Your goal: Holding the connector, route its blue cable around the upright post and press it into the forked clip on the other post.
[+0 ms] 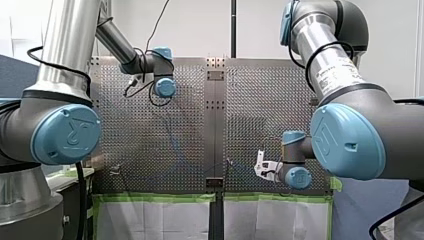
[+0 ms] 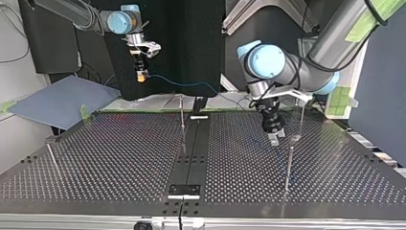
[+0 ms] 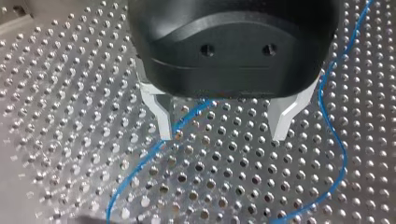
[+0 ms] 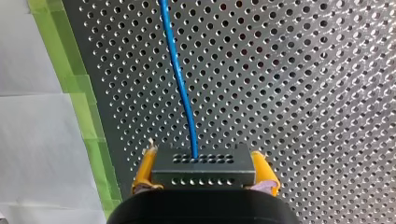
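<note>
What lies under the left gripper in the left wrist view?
Under the open left gripper lies the perforated table. The blue cable runs across it, passing close by one finger. The gripper's black body covers where the cable goes further.

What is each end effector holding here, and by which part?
Right end effector clamps the connector by its side faces; left end effector open, holding nothing.

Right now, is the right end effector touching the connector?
Touching. Right wrist view: the yellow pads of the right end effector press both sides of the connector.
</note>
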Motion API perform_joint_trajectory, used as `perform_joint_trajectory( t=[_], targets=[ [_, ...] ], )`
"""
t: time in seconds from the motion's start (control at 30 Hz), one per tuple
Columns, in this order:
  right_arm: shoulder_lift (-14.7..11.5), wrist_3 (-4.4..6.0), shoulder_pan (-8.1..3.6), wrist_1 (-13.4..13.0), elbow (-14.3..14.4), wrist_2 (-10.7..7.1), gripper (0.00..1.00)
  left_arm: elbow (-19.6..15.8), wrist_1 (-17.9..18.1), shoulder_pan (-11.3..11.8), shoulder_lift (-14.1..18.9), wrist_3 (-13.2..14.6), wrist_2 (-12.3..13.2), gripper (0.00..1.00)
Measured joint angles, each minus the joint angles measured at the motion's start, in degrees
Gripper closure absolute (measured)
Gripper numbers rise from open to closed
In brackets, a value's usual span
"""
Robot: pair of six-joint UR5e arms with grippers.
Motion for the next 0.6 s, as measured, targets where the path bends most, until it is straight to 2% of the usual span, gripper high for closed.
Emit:
perform_joint_trajectory(
  t=[0.17,0.43,0.6],
  targets=[
    [0.0,-0.10,0.00,-0.1,0.0,0.03,1.00,0.0,0.1,0.5,0.0,0.0,0.3,0.00],
    [0.0,-0.13,0.01,-0.3,0.0,0.00,1.00,1.1,-0.1,1.5,0.0,-0.1,3.2,0.00],
    [0.0,-0.12,0.04,-0.3,0.0,-0.01,1.00,2.2,-0.8,2.1,0.0,-0.2,4.1,0.00]
  ],
)
